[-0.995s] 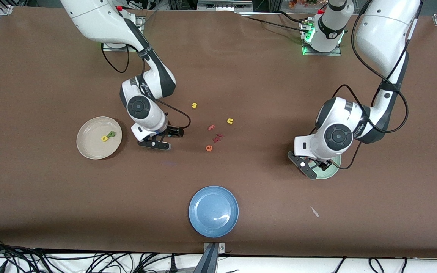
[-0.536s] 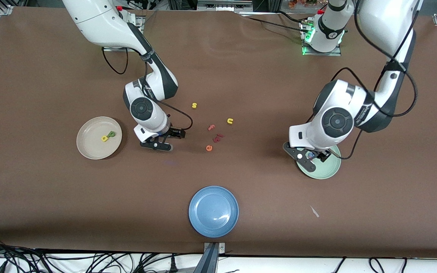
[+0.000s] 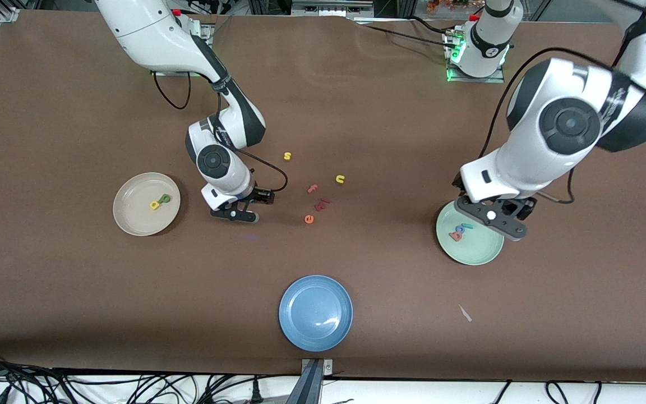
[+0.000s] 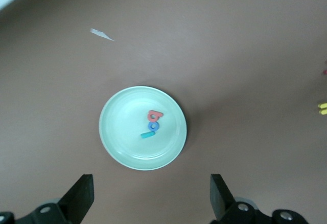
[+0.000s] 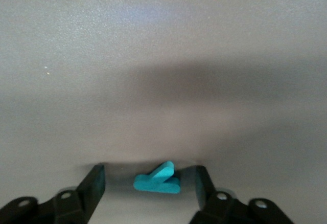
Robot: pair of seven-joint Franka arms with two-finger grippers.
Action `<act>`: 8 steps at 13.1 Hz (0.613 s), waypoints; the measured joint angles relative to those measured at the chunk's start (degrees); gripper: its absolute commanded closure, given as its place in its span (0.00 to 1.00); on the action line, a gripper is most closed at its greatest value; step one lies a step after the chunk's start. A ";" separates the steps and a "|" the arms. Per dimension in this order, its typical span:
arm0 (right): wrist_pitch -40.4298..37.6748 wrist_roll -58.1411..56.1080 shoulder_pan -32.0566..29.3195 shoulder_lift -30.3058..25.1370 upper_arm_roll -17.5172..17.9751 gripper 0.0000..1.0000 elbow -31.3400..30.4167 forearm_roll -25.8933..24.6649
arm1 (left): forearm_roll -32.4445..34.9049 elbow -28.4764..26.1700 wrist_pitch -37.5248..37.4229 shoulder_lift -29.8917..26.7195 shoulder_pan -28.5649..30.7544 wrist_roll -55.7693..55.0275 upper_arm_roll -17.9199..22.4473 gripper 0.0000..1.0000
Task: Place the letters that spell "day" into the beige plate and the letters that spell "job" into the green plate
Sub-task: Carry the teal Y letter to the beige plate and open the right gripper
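The beige plate [image 3: 132,216] holds the yellow d [image 3: 155,205] and the green a [image 3: 164,198]. Beside it, my right gripper [image 3: 236,214] is down at the table. Its fingers [image 5: 94,183] stand apart on either side of the teal y [image 5: 157,181], with a gap on each side. The front view hides the y under the hand. The green plate [image 3: 477,252] [image 4: 122,132] holds the salmon b [image 4: 155,115], blue o [image 4: 153,126] and teal j [image 4: 147,135]. My left gripper [image 3: 497,220] [image 4: 152,198] hangs open and empty, high over that plate's edge.
Loose letters lie mid-table: yellow s [image 3: 287,156], yellow u [image 3: 340,179], pink f [image 3: 312,188], a dark red piece [image 3: 323,203] and orange e [image 3: 309,219]. A blue plate [image 3: 315,312] sits near the front edge. A white scrap [image 3: 465,313] lies nearer the camera than the green plate.
My left arm has risen off the green plate, uncovering the three letters in it. My right gripper has come down slightly toward the table.
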 measured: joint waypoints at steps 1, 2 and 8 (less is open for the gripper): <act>-0.02 0.01 0.01 0.00 0.00 0.31 0.00 0.00 | -1.25 -0.08 -0.05 -1.46 -0.18 -0.49 1.49 0.00; -0.09 0.01 0.02 0.00 0.00 0.31 0.01 0.00 | -3.46 -0.54 -0.25 -3.12 -0.33 -0.69 3.92 0.00; -1.43 0.18 0.04 -0.25 -0.02 0.42 0.10 0.00 | -6.73 -14.58 0.88 -17.43 4.28 -1.46 12.61 0.00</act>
